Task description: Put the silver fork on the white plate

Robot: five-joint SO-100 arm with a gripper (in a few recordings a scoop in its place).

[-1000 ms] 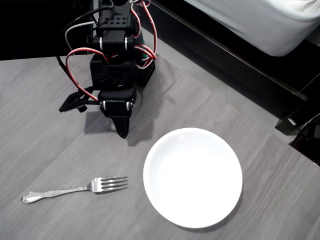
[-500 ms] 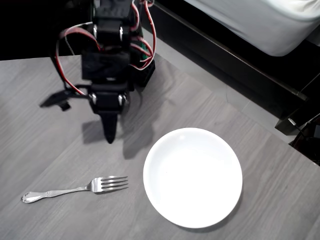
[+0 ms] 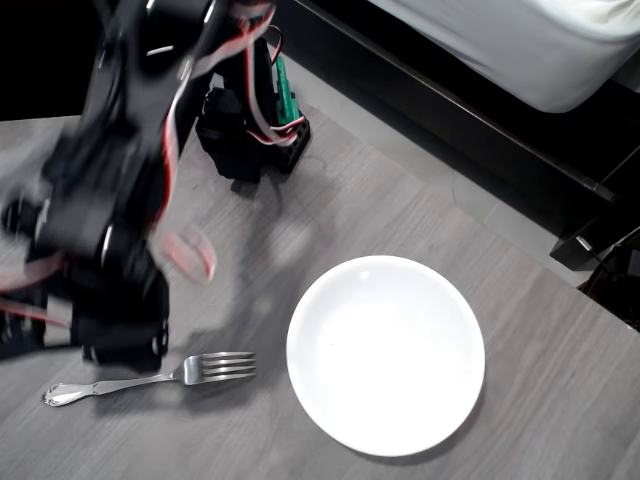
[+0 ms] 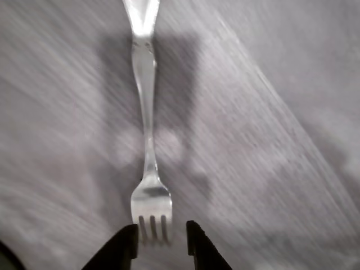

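step: reach for silver fork (image 4: 147, 152) | gripper (image 4: 161, 239) spread over tines | next: we descend, pinch, carry to white plate (image 3: 385, 352) at 3 o'clock

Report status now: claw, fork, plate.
Claw open, fingers either side of the fork tines. Fork flat on the table, left of the plate. Plate empty. Nothing between them.

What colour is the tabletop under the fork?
Grey with a streaky wood grain, clearest in the overhead view beside the slim shiny metal fork.
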